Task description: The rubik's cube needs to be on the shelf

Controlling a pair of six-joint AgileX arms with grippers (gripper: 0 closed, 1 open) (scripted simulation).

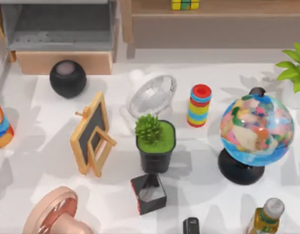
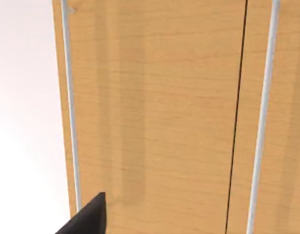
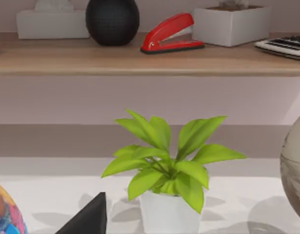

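Note:
The rubik's cube [image 1: 185,4], with yellow and green tiles, rests on the flat board of the long wooden shelf [image 1: 213,22] at the back of the top view, right of the middle. The frame's edge cuts its far side, and nothing touches it. In the left wrist view a dark part of my left gripper [image 2: 86,219] shows close against a light wooden panel [image 2: 159,117]. In the right wrist view a dark part of my right gripper [image 3: 86,217] faces a leafy plant [image 3: 164,165], with the shelf board [image 3: 150,61] beyond it.
The table holds a striped cylinder [image 1: 199,105], a globe [image 1: 256,129], a potted succulent [image 1: 155,141], a black box [image 1: 148,193], a small chalkboard [image 1: 93,134], a black speaker [image 1: 67,78] and a bottle [image 1: 265,218]. A grey-lined wooden box [image 1: 62,29] stands back left. The shelf carries a red stapler [image 3: 172,34].

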